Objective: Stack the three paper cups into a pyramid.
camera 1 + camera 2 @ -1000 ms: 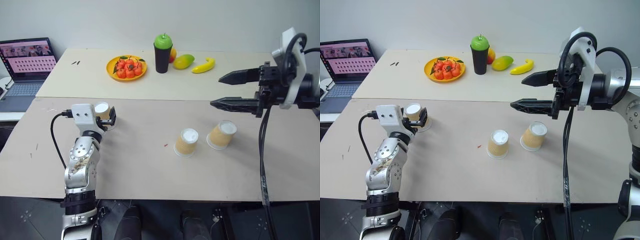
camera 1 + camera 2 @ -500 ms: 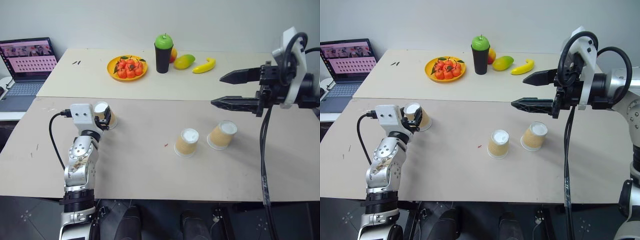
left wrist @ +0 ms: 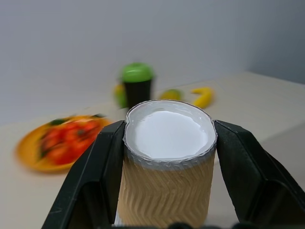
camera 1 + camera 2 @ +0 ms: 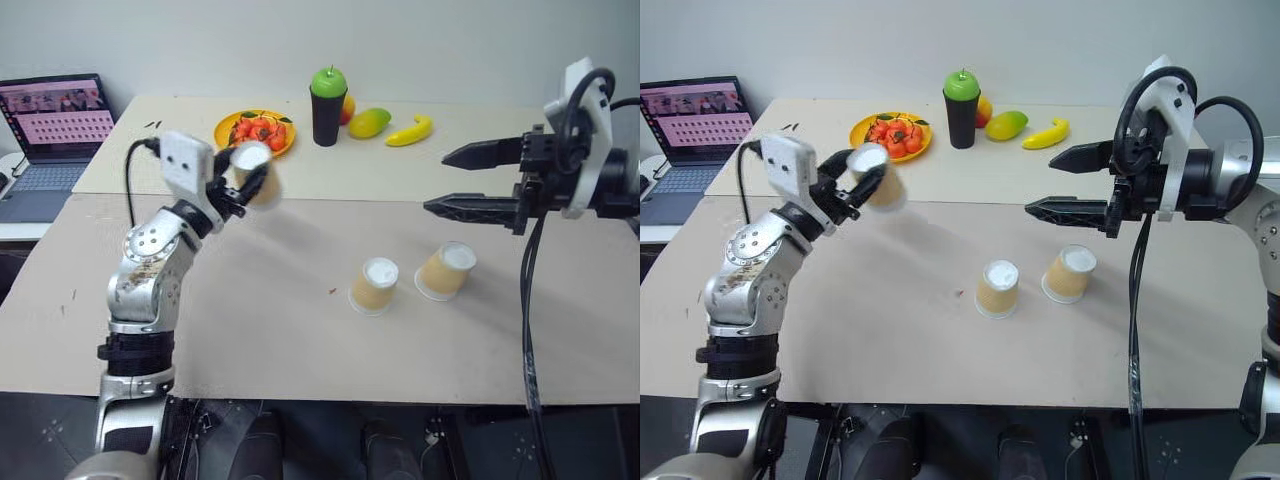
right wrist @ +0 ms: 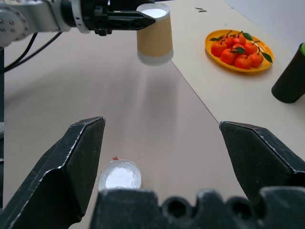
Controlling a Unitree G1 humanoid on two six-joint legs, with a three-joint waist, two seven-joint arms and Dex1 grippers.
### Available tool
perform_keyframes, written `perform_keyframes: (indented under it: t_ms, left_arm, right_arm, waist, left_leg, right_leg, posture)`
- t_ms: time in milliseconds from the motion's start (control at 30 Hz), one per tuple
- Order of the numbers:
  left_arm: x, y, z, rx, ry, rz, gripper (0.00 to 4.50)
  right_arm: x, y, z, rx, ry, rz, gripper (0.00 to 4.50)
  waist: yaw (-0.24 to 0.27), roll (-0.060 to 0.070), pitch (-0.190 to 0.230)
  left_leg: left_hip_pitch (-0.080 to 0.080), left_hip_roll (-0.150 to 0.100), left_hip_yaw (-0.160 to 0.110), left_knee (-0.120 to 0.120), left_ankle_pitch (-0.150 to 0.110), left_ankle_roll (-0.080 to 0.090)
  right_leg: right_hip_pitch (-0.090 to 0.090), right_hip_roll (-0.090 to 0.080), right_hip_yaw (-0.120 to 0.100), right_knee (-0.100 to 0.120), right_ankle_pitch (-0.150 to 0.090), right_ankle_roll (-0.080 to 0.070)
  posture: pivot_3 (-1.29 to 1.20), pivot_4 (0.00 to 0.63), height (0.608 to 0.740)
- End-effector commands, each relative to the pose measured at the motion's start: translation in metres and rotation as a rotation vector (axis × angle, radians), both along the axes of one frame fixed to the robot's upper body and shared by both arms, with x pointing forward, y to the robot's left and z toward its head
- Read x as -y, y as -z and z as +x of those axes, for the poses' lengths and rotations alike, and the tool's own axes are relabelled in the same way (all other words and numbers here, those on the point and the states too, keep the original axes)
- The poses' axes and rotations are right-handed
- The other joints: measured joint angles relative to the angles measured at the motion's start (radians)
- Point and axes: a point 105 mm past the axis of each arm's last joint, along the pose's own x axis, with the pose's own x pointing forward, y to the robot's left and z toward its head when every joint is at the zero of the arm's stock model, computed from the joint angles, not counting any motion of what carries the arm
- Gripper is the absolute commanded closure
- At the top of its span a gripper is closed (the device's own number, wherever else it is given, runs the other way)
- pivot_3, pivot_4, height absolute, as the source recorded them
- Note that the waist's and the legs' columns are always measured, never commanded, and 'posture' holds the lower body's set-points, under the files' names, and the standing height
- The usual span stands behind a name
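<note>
tables point(image 4: 300, 340): two beige, grey wall | cups: 3 tan, one point(image 4: 256, 172) clamped in left gripper point(image 4: 240, 180), upper left | right gripper point(image 4: 455, 180) spread, empty

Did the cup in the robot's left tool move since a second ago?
Yes. The paper cup in the left tool was down on the table and is now lifted, up and rightward, nearer the plate of oranges.

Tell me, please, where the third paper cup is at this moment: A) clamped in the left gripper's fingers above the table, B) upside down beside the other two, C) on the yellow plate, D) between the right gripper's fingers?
A: the left gripper is shut on the paper cup, lifted clear of the table.
</note>
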Motion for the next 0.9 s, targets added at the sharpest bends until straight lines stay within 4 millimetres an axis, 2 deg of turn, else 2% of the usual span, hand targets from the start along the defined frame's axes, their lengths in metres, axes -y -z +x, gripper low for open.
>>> perform_keyframes:
  t_ms: [33,300,533,900]
  left_arm:
    - [0.015,0.019,-0.027,-0.065,0.184,0.088,1.96]
    - [0.028,0.043,-0.050,-0.176,0.399,0.187,1.96]
    - [0.037,0.061,-0.054,-0.214,0.487,0.245,1.96]
    - [0.049,0.074,-0.044,-0.197,0.531,0.269,1.96]
  right_arm:
    - [0.005,-0.014,-0.006,0.083,0.021,0.015,0.00]
    - [0.009,-0.009,-0.009,0.084,0.055,0.018,0.00]
    - [0.013,-0.014,-0.014,0.101,0.089,0.014,0.00]
    - [0.020,-0.016,-0.022,0.113,0.152,0.006,0.00]
  waist:
    - [-0.012,0.000,0.000]
    - [-0.015,0.000,0.000]
    - [-0.013,0.000,0.000]
    - [-0.011,0.000,0.000]
  left_leg:
    - [0.000,0.000,0.000,0.000,0.000,0.000]
    - [0.001,0.000,0.000,0.002,0.000,0.000]
    - [0.001,0.000,0.000,0.002,0.000,0.000]
    - [0.001,0.000,0.000,0.002,0.000,0.000]
  right_leg:
    - [0.000,0.000,0.000,0.000,-0.001,0.000]
    - [0.001,0.000,0.000,0.003,-0.001,0.000]
    - [0.000,0.000,0.000,0.003,-0.001,0.000]
    - [0.000,0.000,0.000,0.003,-0.001,-0.001]
  posture:
    - [0.00,0.150,0.735]
    - [0.00,0.150,0.735]
    - [0.00,0.150,0.735]
    - [0.00,0.150,0.735]
